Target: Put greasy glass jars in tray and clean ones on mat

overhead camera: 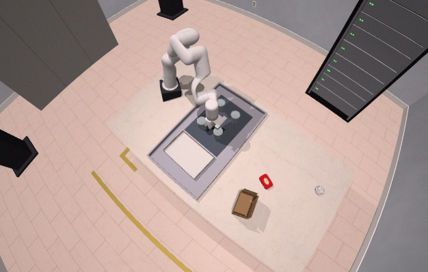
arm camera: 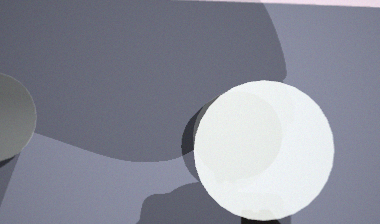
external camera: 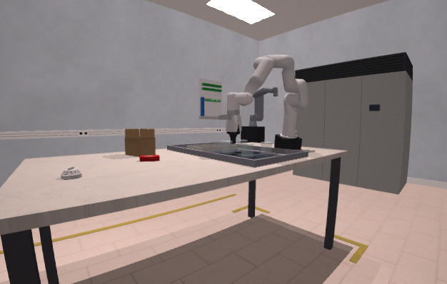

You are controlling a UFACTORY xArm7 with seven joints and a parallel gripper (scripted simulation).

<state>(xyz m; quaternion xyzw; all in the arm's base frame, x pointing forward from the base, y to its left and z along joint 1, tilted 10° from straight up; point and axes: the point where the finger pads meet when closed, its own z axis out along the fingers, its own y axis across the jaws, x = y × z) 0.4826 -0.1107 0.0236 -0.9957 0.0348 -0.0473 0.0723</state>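
Note:
Several pale glass jars stand on the dark drying mat (overhead camera: 223, 125), among them one at the back (overhead camera: 221, 102), one at the right (overhead camera: 235, 116) and one at the left (overhead camera: 200, 120). The white tray (overhead camera: 189, 154) lies beside the mat inside the same grey frame and holds nothing. My gripper (overhead camera: 210, 127) is shut and empty, low over the mat between the left jar and a front jar (overhead camera: 217, 133). In the wrist view a jar top (arm camera: 264, 150) fills the lower right and another jar (arm camera: 9, 117) shows at the left edge. My gripper also shows in the side view (external camera: 233, 137).
A grey raised frame (overhead camera: 208, 137) surrounds the mat and tray. A cardboard box (overhead camera: 245, 203), a red flat object (overhead camera: 266, 181) and a small grey round object (overhead camera: 319, 190) lie farther along the table. The arm's base (overhead camera: 170, 90) stands by the frame.

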